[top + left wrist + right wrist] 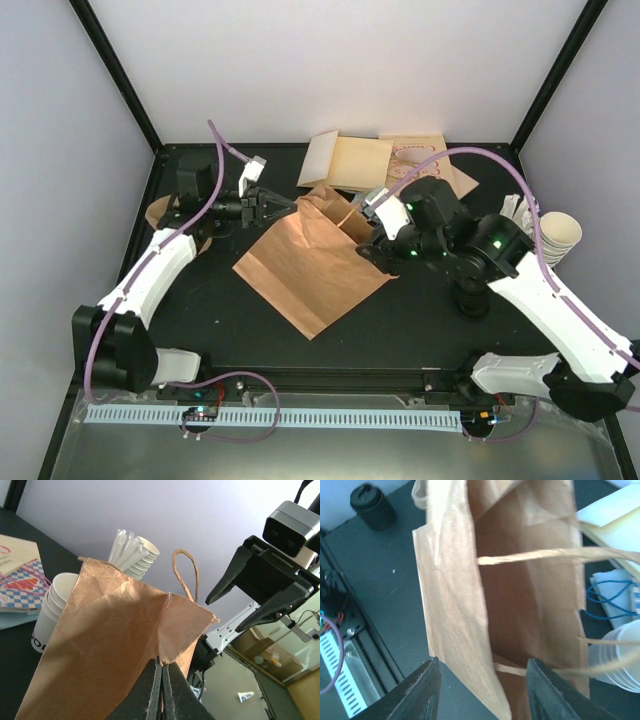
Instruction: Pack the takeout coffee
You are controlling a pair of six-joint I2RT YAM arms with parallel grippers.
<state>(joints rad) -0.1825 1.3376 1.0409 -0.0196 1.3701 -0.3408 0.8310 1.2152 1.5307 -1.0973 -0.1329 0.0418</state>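
A brown paper bag [310, 265] is held up above the black table with its mouth toward the back right. My left gripper [283, 206] is shut on the bag's upper rim; in the left wrist view [162, 675] the paper [115, 640] is pinched between the closed fingers. My right gripper [377, 236] is open and empty at the bag's mouth; in the right wrist view [485, 690] its fingers straddle the near wall of the bag [455, 605], and the brown inside with twine handles shows. No single takeout coffee cup is in view.
Nested stacks of lidless cream cups [555, 238] stand at the right, also in the left wrist view [52, 607]. A stack of black lids [472, 298] is near the right arm, also in the right wrist view [372, 505]. Flat paper sleeves [350, 160] lie at the back.
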